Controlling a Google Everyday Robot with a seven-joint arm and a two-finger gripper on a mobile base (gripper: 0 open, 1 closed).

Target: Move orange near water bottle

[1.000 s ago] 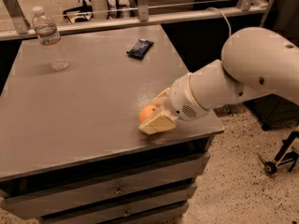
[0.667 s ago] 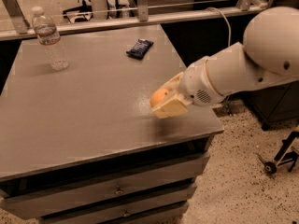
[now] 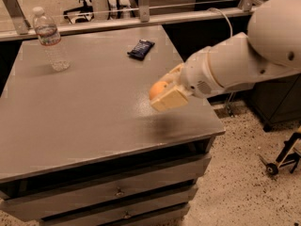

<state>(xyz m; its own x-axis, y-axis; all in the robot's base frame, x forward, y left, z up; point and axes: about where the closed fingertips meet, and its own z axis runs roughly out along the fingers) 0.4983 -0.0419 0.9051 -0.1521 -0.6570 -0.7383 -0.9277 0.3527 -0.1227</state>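
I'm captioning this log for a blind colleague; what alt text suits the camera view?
A white robot arm's claw grips a small round orange above the right side of a grey table. A clear plastic water bottle stands at the far left corner, and a dark blue snack wrapper lies near the far edge.

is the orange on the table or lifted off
Lifted off: the gripper, shut on the orange, hangs above the table, its shadow on the top beneath.
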